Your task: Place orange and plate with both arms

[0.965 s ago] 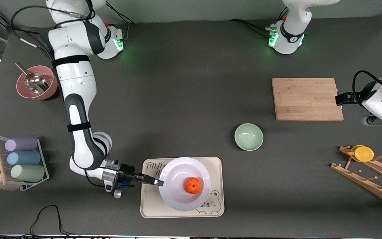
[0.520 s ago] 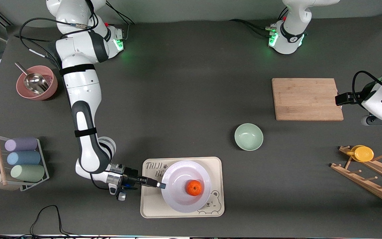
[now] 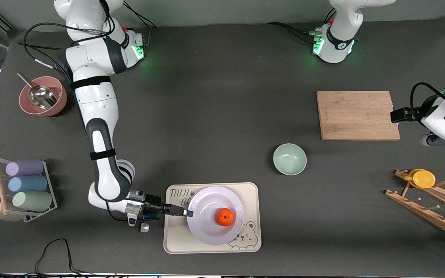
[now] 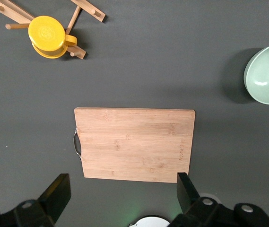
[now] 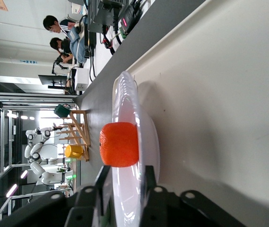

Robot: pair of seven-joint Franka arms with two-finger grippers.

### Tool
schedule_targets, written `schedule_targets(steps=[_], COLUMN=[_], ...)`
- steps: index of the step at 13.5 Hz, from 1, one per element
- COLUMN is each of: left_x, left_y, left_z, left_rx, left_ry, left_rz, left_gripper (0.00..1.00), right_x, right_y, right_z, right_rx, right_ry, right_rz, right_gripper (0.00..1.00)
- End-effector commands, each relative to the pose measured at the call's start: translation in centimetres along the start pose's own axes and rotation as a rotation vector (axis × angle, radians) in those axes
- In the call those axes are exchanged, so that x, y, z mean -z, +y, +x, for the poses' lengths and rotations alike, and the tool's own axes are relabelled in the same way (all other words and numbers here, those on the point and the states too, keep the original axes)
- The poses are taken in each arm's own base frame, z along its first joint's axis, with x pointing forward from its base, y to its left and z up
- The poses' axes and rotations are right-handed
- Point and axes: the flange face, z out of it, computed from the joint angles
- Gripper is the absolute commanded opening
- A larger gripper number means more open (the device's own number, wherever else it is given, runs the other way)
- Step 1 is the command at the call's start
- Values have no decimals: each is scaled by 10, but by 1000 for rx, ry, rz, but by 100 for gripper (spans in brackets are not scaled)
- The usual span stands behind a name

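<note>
On the cream bear tray (image 3: pixel 176 241) the plate (image 3: pixel 207 231) lay flat with the orange (image 3: pixel 225 216) resting in it, so, judging from how things lay, both placements looked done and only the letting go and backing away remained. At the plate's rim toward the right arm's end of the table sat the right gripper (image 3: pixel 187 212), its fingers (image 5: pixel 146 187) straddling the rim with a little slack, neither wide apart nor visibly pinching; whether the plate was freed yet, I cannot tell. That arm reached low and nearly level from its base. Over the wooden cutting board (image 4: pixel 134 144) hung the left gripper (image 4: pixel 120 189), waiting, fingers spread wide and holding nothing.
</note>
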Motion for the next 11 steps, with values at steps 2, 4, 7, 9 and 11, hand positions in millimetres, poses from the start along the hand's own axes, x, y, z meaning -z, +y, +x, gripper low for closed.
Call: schedule_targets(steps=[2, 4, 7, 9, 11], left_x=[0, -1, 0, -1, -1], left_y=[1, 1, 1, 1, 1], left_z=[-2, -3, -2, -3, -3], left_rx=[-17, -17, -17, -17, -17], left_ry=[-5, -6, -5, -6, -6], left_rz=[-3, -3, -3, -3, -3], left_gripper=[100, 100, 100, 100, 100], right_x=[10, 20, 46, 77, 101], right_y=[-26, -53, -94, -126, -165], right_z=[11, 17, 26, 32, 31], right_rx=[12, 53, 43, 43, 23], right_ry=[-30, -66, -100, -147, -186], right_rz=[-52, -128, -169, -228, -312], right_gripper=[100, 100, 100, 100, 100])
